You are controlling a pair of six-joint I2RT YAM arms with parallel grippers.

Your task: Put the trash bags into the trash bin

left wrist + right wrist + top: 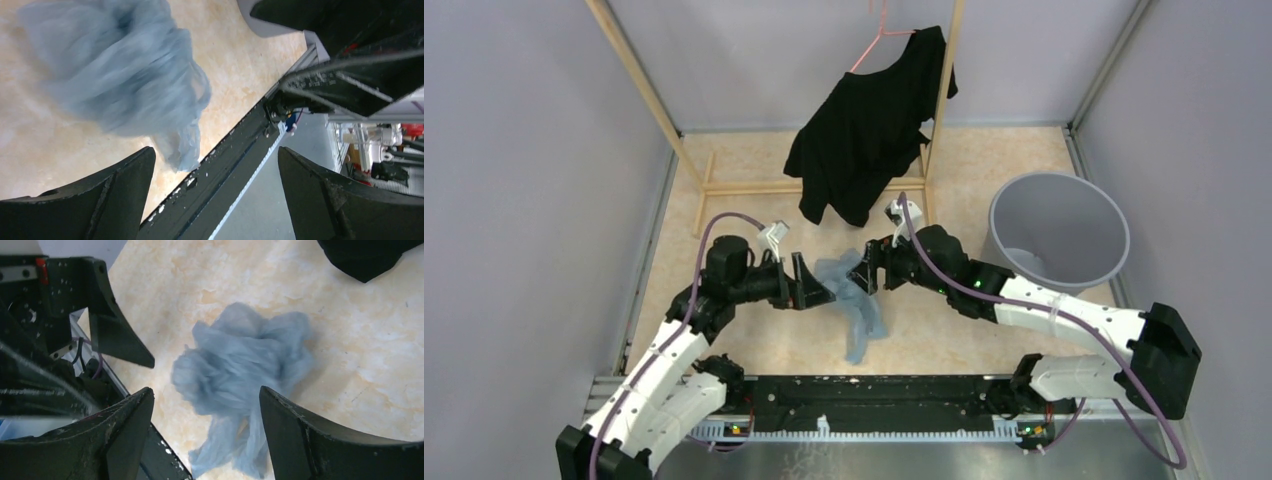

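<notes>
My left hand (827,292) is released, both fingers spread wide with nothing between them; in its wrist view the pale blue trash bag (856,305) sits just beyond the fingertips. My right hand (861,274) faces it from the other side, also open, and its wrist view shows the bunched film in the gap between its two fingers with neither pad closed on it. Neither hand has a grip. The bag is smeared in both wrist views, so I cannot tell whether it is resting flat on the worktop (984,170) or hanging slightly off it.

I judge the task barely started. The bag is out on the worktop between my two hands, and the grey trash bin (1058,232) stands well apart to the right, upright with its mouth open and nothing blue showing inside. What is left is all of it: a grasp, a carry to the right and a drop over the rim.

The bag is crumpled into a wad at its far end, between the hands, with a thinner tail trailing toward the arm bases. Its long axis runs roughly far to near, the tail leaning a little right.

Further out, a black shirt (864,130) hangs from a pink hanger (871,45) on a wooden rack (639,80) behind the hands, apart from the bag
</notes>
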